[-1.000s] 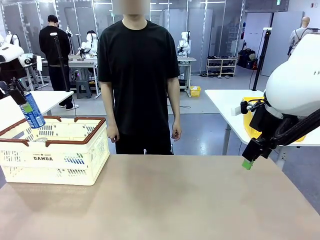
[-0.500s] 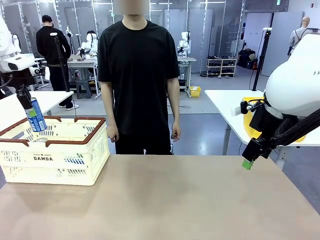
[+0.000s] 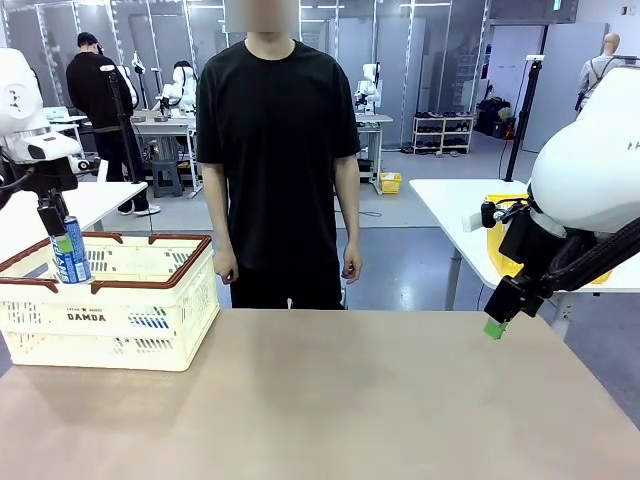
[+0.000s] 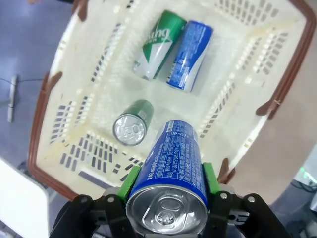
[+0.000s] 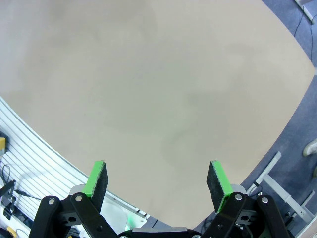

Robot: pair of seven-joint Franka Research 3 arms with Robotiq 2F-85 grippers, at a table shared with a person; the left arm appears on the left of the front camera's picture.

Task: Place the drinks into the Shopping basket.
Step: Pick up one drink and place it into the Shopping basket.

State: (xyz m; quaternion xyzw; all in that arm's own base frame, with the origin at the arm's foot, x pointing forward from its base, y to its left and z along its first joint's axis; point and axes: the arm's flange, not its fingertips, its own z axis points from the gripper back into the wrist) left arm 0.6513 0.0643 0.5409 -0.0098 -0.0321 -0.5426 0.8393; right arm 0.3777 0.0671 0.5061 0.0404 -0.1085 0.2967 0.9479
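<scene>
Holding blue can inside Shopping basket rim.

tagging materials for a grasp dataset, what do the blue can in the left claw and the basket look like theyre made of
The blue can in the left claw: apparently thin metal, likely aluminium, judging by its shiny silver top with a pull tab; the body has a glossy blue printed coat.

The basket: looks like moulded plastic, a matte cream lattice of slots with a smooth brown rim.
</scene>
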